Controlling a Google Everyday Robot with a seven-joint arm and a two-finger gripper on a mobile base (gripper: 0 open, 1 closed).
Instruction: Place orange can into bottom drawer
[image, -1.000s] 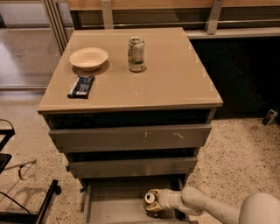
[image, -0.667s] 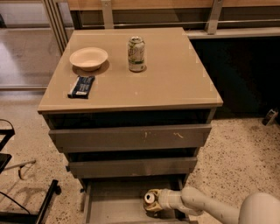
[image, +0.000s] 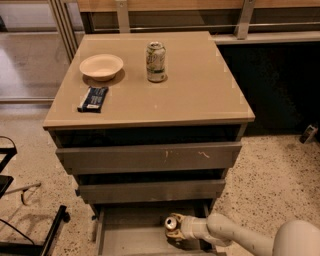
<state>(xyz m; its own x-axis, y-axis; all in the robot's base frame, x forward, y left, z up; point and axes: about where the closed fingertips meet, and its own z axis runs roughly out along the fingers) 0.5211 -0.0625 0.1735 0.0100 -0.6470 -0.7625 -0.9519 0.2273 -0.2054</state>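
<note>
The gripper has opened since the earlier frames. The bottom drawer (image: 127, 234) is still pulled open, and right of its middle the gripper (image: 176, 232) is releasing the orange can (image: 171, 223). The can is tipped over, silver top facing up and left, orange-gold side just showing. On the worktop, a bowl (image: 101, 66) sits near the back-left corner and a green-and-white can (image: 156, 61) near the back edge.

no clear shift except the gripper opening since 1.0 s ago. at most, the gripper (image: 175, 234) and the orange can (image: 172, 222) at its tip lie marginally further back in the bottom drawer (image: 125, 235), right of centre.
</note>
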